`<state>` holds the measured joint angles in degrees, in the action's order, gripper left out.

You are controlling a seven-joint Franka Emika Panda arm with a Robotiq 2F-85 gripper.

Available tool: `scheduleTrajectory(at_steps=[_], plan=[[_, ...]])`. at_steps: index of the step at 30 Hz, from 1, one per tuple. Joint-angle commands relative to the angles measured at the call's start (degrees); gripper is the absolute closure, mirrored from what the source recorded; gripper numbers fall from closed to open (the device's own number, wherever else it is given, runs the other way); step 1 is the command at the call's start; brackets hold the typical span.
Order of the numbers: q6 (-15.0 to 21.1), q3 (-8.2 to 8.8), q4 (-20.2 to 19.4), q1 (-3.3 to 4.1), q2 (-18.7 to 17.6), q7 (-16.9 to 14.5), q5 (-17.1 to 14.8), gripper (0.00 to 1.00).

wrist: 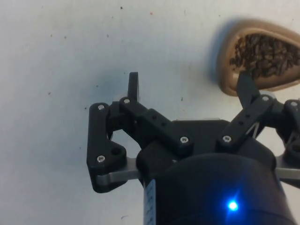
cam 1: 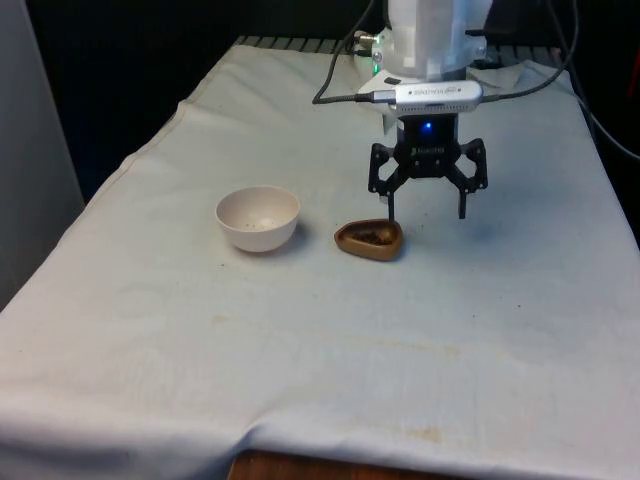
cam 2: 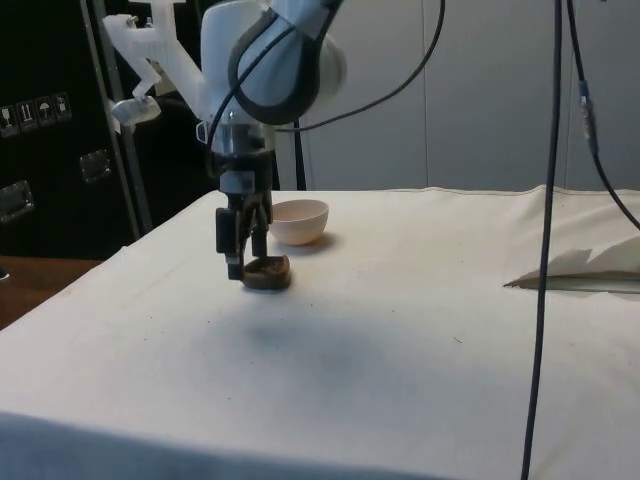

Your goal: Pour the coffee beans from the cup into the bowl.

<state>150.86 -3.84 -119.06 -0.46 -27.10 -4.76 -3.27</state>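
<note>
Cup [cam 1: 370,240] as landmark: brown, shallow, teardrop-shaped, resting upright on the white cloth [cam 1: 300,350]. Dark coffee beans [wrist: 262,54] cover its inside in the wrist view. Bowl [cam 1: 258,218]: pale pinkish-white, round, upright, near the cup on the front view's left, a strip of bare cloth between the 2 vessels. Bowl interior looks bare except for a few tiny specks I cannot identify. In the side view the bowl [cam 2: 299,221] sits beyond the cup [cam 2: 267,272].

Gripper [cam 1: 427,211]: black, 2 fingers pointing straight down, hanging just above the cloth on the far side of the cup, offset toward the front view's right. Jaws spread wide, nothing between them. 1 fingertip stands close by the cup's far rim in the front view; in the wrist view that finger [wrist: 247,89] overlaps the rim of the cup [wrist: 225,65], contact uncertain. Other finger [wrist: 133,85] over bare cloth, well clear of the cup. White arm rises vertically above the gripper [cam 2: 243,240] in the side view.

Room: broad open cloth on the near side of the cup up to the table's front edge, where a sliver of wood shows below the hem. Open cloth also beyond the gripper toward the front view's right edge.
</note>
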Motion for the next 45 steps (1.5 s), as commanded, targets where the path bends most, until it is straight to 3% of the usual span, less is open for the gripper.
scheduleTrajectory(at_steps=[1, 8, 9, 10, 17, 18, 19, 25, 27, 28, 29, 35, 36, 37, 45], plan=[[0.9, 0.63, 0.1, 0.57, -0.4, 0.9, 0.7, 0.00], [2.3, 1.43, 0.1, 1.15, -1.3, 3.5, 3.8, 0.00], [1.5, 0.23, 0.2, 0.11, -1.1, 2.3, 2.8, 0.00], [2.3, 1.43, 0.1, 1.15, -1.3, 4.0, 4.3, 0.00], [2.2, 1.60, 0.2, 1.26, -1.5, 8.1, 8.7, 0.00], [1.9, 0.46, 0.2, 0.29, -1.4, 7.2, 7.9, 0.00], [2.2, 1.66, 0.2, 1.26, -1.5, 8.5, 9.2, 0.00], [2.1, 1.83, 0.4, 1.32, -2.1, 11.5, 12.4, 0.00], [2.2, 1.55, 0.4, 1.03, -2.5, 11.8, 12.6, 0.00], [1.9, 0.74, 0.2, 0.40, -2.1, 10.9, 11.9, 0.00], [2.3, 1.38, 0.5, 0.92, -2.6, 11.8, 12.5, 0.00], [1.9, 1.26, 1.2, 0.74, -3.3, 11.9, 12.3, 0.00], [1.9, 0.80, 1.0, 0.40, -3.2, 11.3, 11.9, 0.00], [1.8, 1.26, 1.3, 0.80, -3.3, 11.9, 12.3, 0.00], [1.7, 1.89, 2.1, 1.09, -4.1, 12.6, 12.7, 0.00]])
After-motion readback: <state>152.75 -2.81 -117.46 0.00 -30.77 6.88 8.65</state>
